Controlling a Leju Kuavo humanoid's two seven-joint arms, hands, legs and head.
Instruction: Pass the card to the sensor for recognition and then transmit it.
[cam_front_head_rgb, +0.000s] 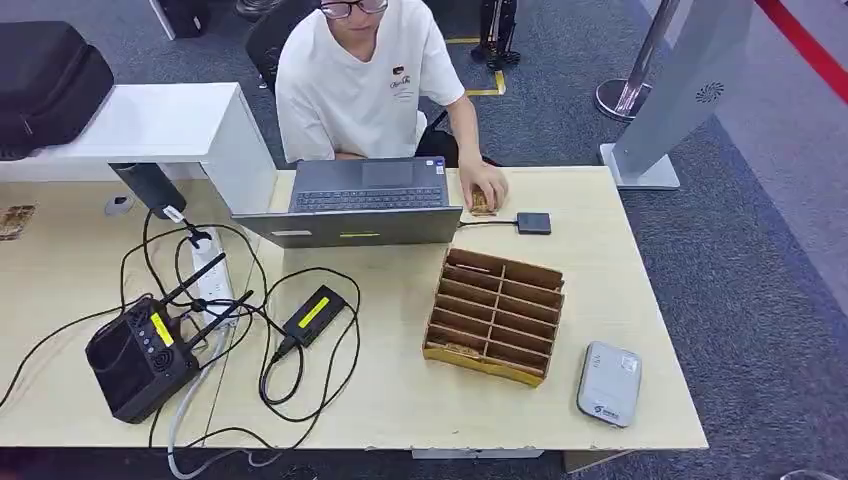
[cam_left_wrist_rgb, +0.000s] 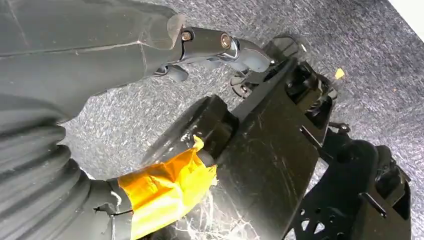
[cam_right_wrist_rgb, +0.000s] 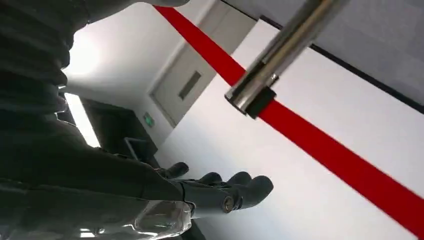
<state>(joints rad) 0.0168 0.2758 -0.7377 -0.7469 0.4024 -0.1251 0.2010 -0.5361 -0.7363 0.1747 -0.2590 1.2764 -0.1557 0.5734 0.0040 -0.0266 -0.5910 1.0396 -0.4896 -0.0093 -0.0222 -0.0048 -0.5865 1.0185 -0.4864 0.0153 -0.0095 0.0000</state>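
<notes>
Grey carpet surrounds a pale wooden table (cam_front_head_rgb: 400, 400) where a person (cam_front_head_rgb: 360, 80) in a white shirt sits at the far side behind an open laptop (cam_front_head_rgb: 365, 200). That person's hand (cam_front_head_rgb: 483, 187) rests on the tabletop just right of the laptop, covering a small brownish piece that may be a card — too small to tell. Near the middle stands a slotted wooden card rack (cam_front_head_rgb: 495, 315), its long dividers running left to right; a brownish card (cam_front_head_rgb: 455, 349) seems to lie in its nearest slot at the left end. Just right of the rack, close to the near edge, lies the grey sensor (cam_front_head_rgb: 608, 384), flat on the table and apart from the rack. A black router-like box (cam_front_head_rgb: 140, 355) with cables sits at the near left.

Neither arm has reached over the table. The left hand (cam_left_wrist_rgb: 220, 47) hangs low above the carpet, fingers loosely extended and holding nothing. The right hand (cam_right_wrist_rgb: 220, 192) is raised to the side with fingers apart and lightly curved, also empty.

Rack and sensor both lie ahead and to the right of centre, so the right hand looks the nearer one — it would need to come forward and down, meeting the card along the slot's left-right axis.
</notes>
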